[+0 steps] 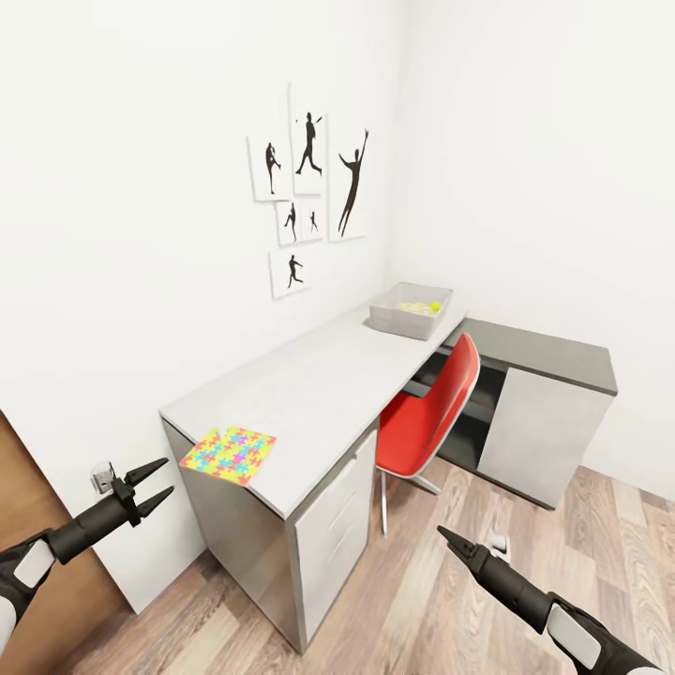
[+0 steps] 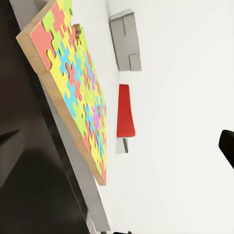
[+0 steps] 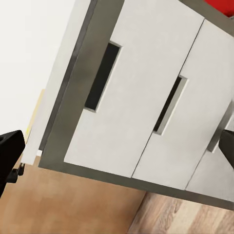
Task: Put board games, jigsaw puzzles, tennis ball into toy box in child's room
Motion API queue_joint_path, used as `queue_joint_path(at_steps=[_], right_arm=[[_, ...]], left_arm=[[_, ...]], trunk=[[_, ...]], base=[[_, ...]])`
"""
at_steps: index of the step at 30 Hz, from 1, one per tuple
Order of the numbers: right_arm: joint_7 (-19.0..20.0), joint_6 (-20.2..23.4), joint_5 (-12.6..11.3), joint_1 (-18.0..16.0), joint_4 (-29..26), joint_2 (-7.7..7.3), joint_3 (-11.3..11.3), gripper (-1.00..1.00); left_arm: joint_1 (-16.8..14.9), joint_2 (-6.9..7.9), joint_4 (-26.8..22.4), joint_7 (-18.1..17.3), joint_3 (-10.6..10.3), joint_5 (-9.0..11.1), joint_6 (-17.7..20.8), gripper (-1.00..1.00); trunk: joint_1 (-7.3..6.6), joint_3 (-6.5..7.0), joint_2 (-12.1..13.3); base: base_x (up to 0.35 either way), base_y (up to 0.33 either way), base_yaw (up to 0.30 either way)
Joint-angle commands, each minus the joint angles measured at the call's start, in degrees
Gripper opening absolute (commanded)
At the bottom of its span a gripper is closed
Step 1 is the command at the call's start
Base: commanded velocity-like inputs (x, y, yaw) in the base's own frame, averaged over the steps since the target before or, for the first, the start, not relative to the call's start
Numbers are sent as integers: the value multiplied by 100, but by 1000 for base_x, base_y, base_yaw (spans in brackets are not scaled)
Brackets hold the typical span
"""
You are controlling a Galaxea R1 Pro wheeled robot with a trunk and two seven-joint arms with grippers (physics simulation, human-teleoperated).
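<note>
The left claw [image 1: 155,483] sits at the lower left of the head view, its fingers spread and holding nothing, pointing up and right toward the puzzle [image 1: 229,454]. That puzzle lies flat on the near corner of the counter [image 1: 309,394], just right of and slightly above the claw tips, its long axis running roughly along the counter's near edge. The right claw [image 1: 448,539], at the lower right, is spread open and empty, low over the floor and well apart from the puzzle, so the left arm is plainly the nearer. The box [image 1: 411,311] stands at the counter's far end, upper centre-right, with a ball [image 1: 434,305] inside; a red chair [image 1: 439,403] is tucked beneath.
</note>
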Motion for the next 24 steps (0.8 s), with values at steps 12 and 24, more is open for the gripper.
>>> queue_joint_path(at_steps=[12,24], right_arm=[[14,-50,-60,-4,0,-4,28,100],[15,-99,-60,-4,0,-4,28,100]], left_arm=[[-4,1,3,-9,1,21,53,100],[-4,16,3,-16,1,17,45,100]], trunk=[[0,-6,-3],[0,-6,-3]], base=[[5,-110,0],[91,21,0]])
